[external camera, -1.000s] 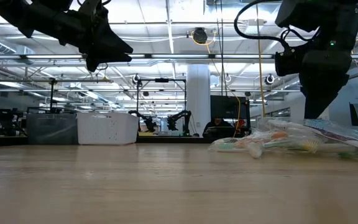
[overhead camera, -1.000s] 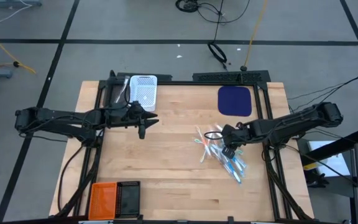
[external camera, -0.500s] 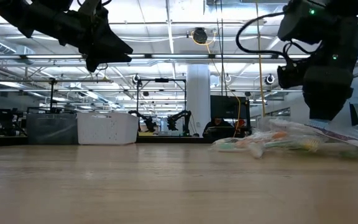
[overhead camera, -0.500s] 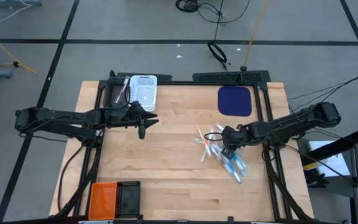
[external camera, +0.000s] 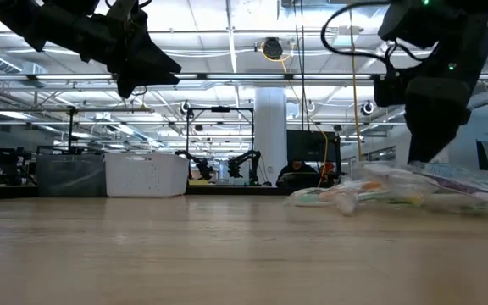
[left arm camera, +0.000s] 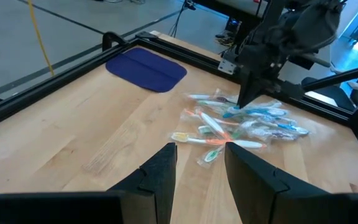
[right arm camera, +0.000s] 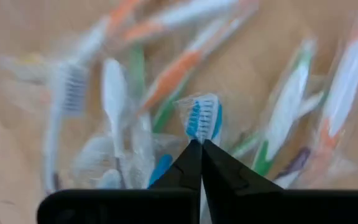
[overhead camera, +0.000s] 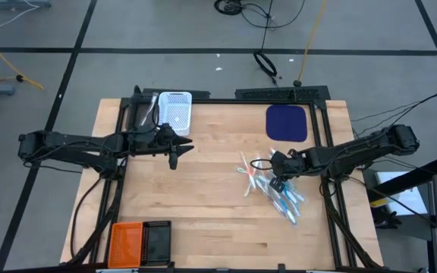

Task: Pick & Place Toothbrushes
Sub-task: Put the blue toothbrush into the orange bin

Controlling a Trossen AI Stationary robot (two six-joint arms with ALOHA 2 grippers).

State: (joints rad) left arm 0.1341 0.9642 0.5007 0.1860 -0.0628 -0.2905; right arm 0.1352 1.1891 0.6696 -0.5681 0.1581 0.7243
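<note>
Honestly, you will find no readable brand, label or writing on anything here; the clear wrappers on the toothbrushes (overhead camera: 273,188) are too small to read from above and smeared in the right wrist view. That pile lies loose on the wooden table (overhead camera: 211,189) toward its right edge, roughly midway between the far and near edges, with blue, white, green and orange handles crossing one another (you cannot count them reliably, since they overlap). Your right gripper (overhead camera: 279,182) is down in the pile, and in its own camera its fingertips (right arm camera: 199,157) are pressed together at the base of a blue-and-white brush head (right arm camera: 204,119); whether they actually pinch that wrapper you cannot tell. In the low view the gripper body hides part of the pile. Your left gripper (overhead camera: 174,157) hangs above the left half of the table, well apart from the pile, its fingers spread with nothing between them. For containers, a white basket (overhead camera: 176,108) sits at the far left corner, and an orange basket (overhead camera: 126,243) and a black basket (overhead camera: 156,240) sit side by side at the near left corner, partly cut off; nothing is discernible inside them. A dark blue mat (overhead camera: 287,122) lies near the far right corner.
</note>
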